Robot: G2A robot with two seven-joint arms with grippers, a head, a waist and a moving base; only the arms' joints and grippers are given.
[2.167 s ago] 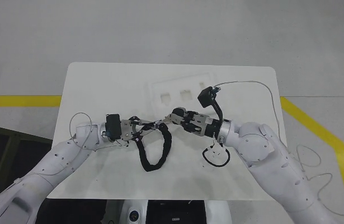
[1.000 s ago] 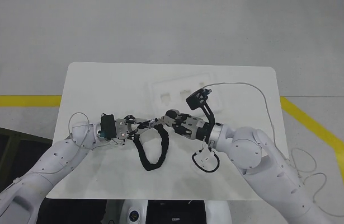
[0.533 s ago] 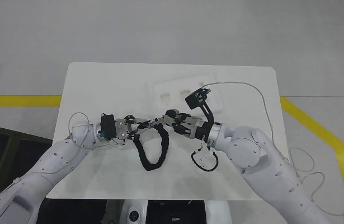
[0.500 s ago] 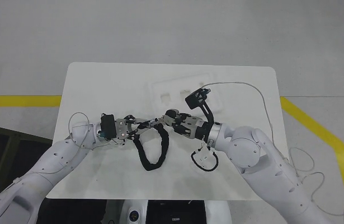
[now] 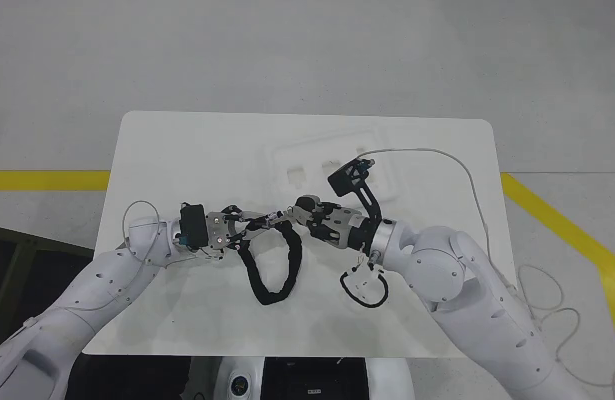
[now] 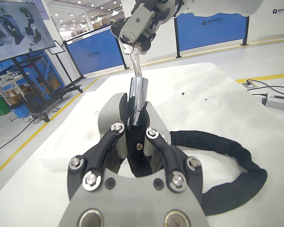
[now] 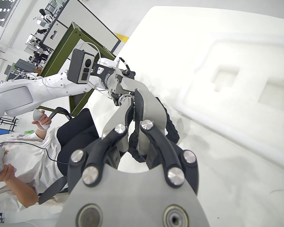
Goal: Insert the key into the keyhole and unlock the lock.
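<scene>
My left gripper [image 6: 136,112] is shut on the lock's black-sleeved end, and the chrome lock cylinder [image 6: 137,95] sticks out past its fingers. The lock's black cable loop [image 5: 272,272] sticks out in the air toward the table's front. The silver key [image 6: 135,60] is pinched by its head in my shut right gripper [image 6: 132,42]. Its blade points left and its tip meets the cylinder's end face; how deep it sits is hidden. In the top view the left gripper [image 5: 253,224] and right gripper [image 5: 297,211] face each other over the table's middle. The right gripper [image 7: 134,106] hides the key in its own view.
A white foam tray [image 5: 332,165] with square recesses lies on the white table [image 5: 177,150] just behind the grippers; its recesses [image 7: 227,77] are close to the right gripper. A thin grey cable [image 5: 457,160] arcs over the table's back right.
Since 2.2 s ago the right wrist has rolled and shifted left, bringing the key up to the cylinder; the left gripper drew back slightly. Over the last half second almost nothing moved.
</scene>
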